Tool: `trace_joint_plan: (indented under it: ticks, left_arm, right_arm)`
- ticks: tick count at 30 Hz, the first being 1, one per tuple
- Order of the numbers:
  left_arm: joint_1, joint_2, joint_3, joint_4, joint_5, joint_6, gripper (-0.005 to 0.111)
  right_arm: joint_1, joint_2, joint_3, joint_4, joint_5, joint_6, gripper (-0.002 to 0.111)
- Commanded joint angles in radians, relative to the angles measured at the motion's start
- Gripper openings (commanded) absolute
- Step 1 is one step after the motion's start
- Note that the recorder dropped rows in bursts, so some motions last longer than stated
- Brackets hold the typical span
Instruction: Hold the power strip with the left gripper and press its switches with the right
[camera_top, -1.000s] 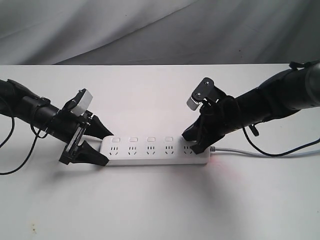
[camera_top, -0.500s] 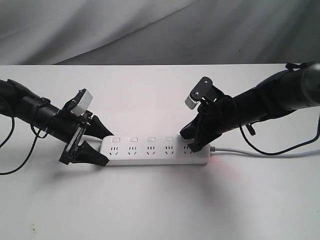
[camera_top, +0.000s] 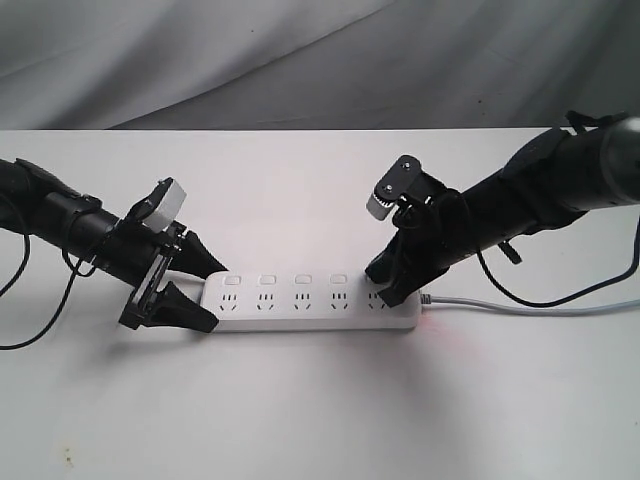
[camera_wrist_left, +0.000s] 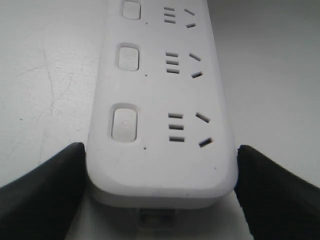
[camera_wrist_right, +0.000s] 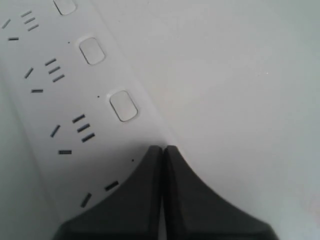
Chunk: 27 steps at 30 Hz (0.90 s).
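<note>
The power strip (camera_top: 310, 300) lies flat across the counter (camera_top: 320, 410), its left end gripped between the fingers of the left claw (camera_top: 210, 297), while the right claw (camera_top: 383, 288), clenched empty, points down at its right end.

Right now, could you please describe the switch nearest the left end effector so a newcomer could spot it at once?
On the white table, find the long white power strip and follow it to the end held between the pointed black fingers of the left end effector. The switch there is the last rounded-square button in the row, with a neighbour on one side only.
</note>
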Motion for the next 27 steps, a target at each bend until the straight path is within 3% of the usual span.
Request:
trace_joint_plan:
  ticks: [1, 6, 15, 23, 27]
  left_arm:
    - [0.002, 0.045, 0.023, 0.188, -0.109, -0.025, 0.045]
    - [0.002, 0.045, 0.023, 0.188, -0.109, -0.025, 0.045]
    - [0.002, 0.045, 0.023, 0.188, -0.109, -0.025, 0.045]
    - [0.002, 0.045, 0.023, 0.188, -0.109, -0.025, 0.045]
    - [0.002, 0.045, 0.023, 0.188, -0.109, -0.025, 0.045]
  right_arm:
    - [-0.008, 0.044, 0.031, -0.119, -0.056, 0.008, 0.0]
    - [-0.008, -0.076, -0.009, 0.189, -0.012, -0.164, 0.0]
    - [-0.008, -0.372, -0.034, 0.18, -0.066, -0.056, 0.0]
    - [-0.008, -0.58, -0.011, 0.005, -0.229, 0.166, 0.0]
    - [-0.008, -0.699, 0.039, 0.003, -0.299, 0.192, 0.0]
